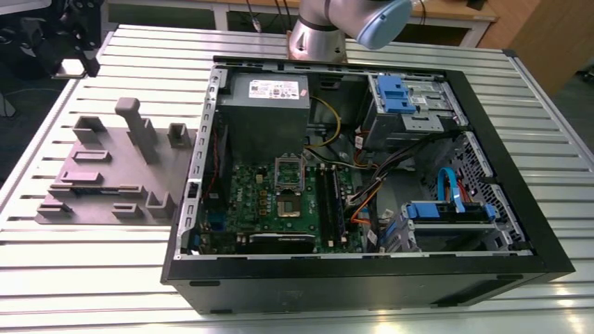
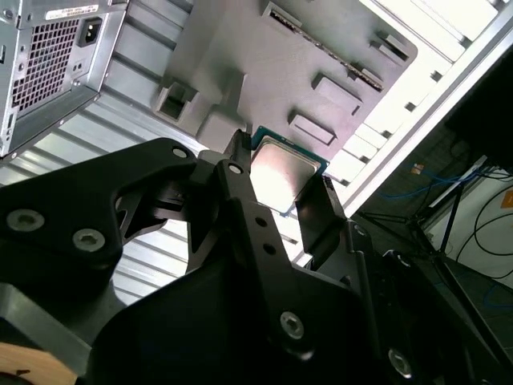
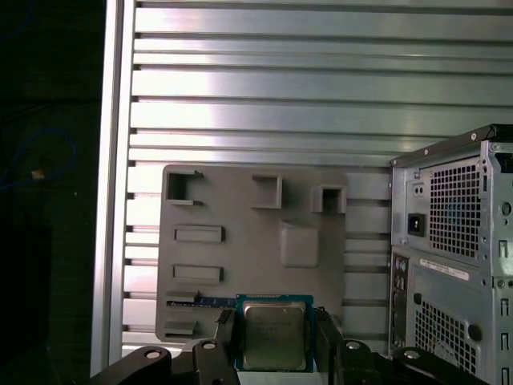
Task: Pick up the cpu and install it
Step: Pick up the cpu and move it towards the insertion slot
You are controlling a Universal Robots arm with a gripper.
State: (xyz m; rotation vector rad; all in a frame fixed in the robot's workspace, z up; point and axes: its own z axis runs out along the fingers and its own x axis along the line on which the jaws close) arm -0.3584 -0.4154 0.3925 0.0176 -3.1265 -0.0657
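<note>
**Cpu pinched in the gripper, above the tray – socket not filled**

- Gripper: pressed in on the cpu. One black finger sits on each of two opposite edges. The silver top faces the camera and the green rim shows around it.
- In the second wrist view the cpu shows between the same two fingers, a little tilted against the tray lines behind it.
- The grey plastic tray lies well behind the cpu in both wrist views. I judge the cpu is off the tray and carried in the air. I can't tell which pocket it belongs to.
- The rear wall of the computer case, with its vent grilles, stands just beside the tray on the slatted table.
- Exterior view: tray at the left of the frame. The open case takes the centre and right. The arm rises at top centre.
- The socket frame sits near the middle of the frame on the green board, its dark centre bare.

Step in hand, as I read it: pickup done, carry under way, install not begun.

What the install calls for, in my judgement:
- The cpu held level and square to the socket.
- Its corner marking matched to the socket's. I can't make that out from here.
- A soft, straight descent, clear of the cables beside the board.
</note>
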